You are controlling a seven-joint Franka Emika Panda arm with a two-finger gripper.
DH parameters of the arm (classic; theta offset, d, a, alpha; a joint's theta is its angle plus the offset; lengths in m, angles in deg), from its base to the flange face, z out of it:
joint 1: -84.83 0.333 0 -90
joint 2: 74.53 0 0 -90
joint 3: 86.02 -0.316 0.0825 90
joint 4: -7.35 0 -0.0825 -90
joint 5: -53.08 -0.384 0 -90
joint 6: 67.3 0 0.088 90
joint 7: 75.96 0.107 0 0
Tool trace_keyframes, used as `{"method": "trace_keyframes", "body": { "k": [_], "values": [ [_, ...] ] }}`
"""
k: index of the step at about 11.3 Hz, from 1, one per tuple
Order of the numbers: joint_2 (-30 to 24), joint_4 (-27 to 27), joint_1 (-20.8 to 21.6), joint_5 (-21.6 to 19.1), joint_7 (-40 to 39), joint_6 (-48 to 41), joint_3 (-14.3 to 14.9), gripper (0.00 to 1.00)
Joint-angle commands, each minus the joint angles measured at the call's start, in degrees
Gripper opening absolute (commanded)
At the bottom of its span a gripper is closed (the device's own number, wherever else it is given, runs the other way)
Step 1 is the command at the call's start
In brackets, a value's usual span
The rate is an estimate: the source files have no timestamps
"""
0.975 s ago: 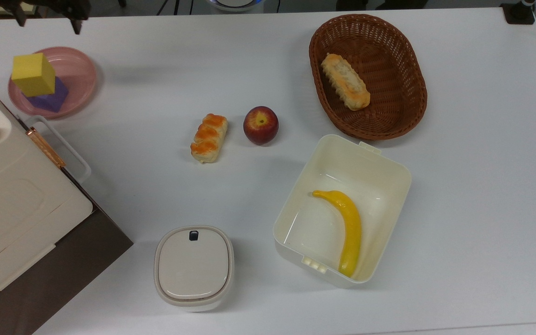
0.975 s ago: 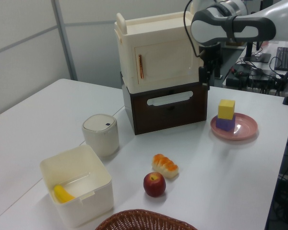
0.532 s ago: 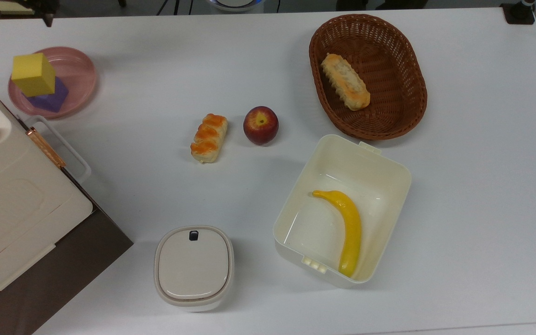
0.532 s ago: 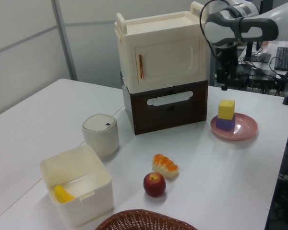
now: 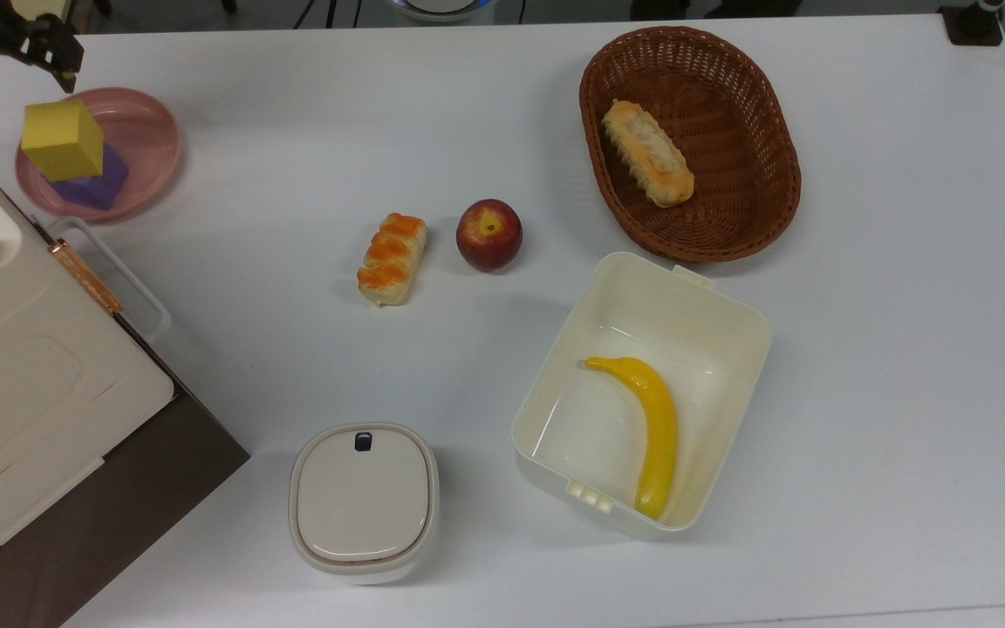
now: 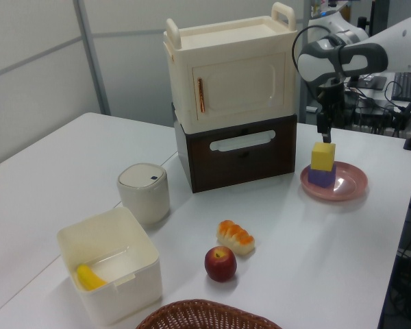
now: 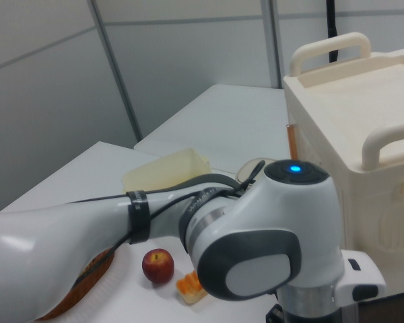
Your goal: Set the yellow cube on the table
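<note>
Approach phase. The matte yellow foam cube (image 5: 62,139) sits stacked on a purple cube (image 5: 94,183) inside a round pink plate (image 5: 149,139) at the upper left of the top view. The black two-finger end effector (image 5: 12,59) hovers just above the stack with its fingers spread and empty. A sound grasp calls for centring both fingers on opposite flat faces, descending straight, then lifting vertically so the purple cube stays put, before lowering onto bare white tabletop (image 5: 904,349) clear of the plate.

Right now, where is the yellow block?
At the top view's far left, the yellow cube sits on a purple cube in the pink plate.
</note>
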Motion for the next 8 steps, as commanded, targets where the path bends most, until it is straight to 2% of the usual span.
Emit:
{"method": "trace_keyframes", "body": {
  "k": [1, 6, 7, 8],
  "values": [
    [2.2, 0.8, 0.2, -0.5, -1.2, 2.2, -0.1, 1.0],
    [3.6, 2.0, 0.1, -0.4, -1.0, 6.1, -0.1, 1.0],
    [3.6, 2.1, 0.1, -0.4, -0.9, 6.1, -0.1, 0.89],
    [3.6, 2.2, 0.1, -0.5, -0.8, 6.1, -0.1, 0.64]
  ]
}}
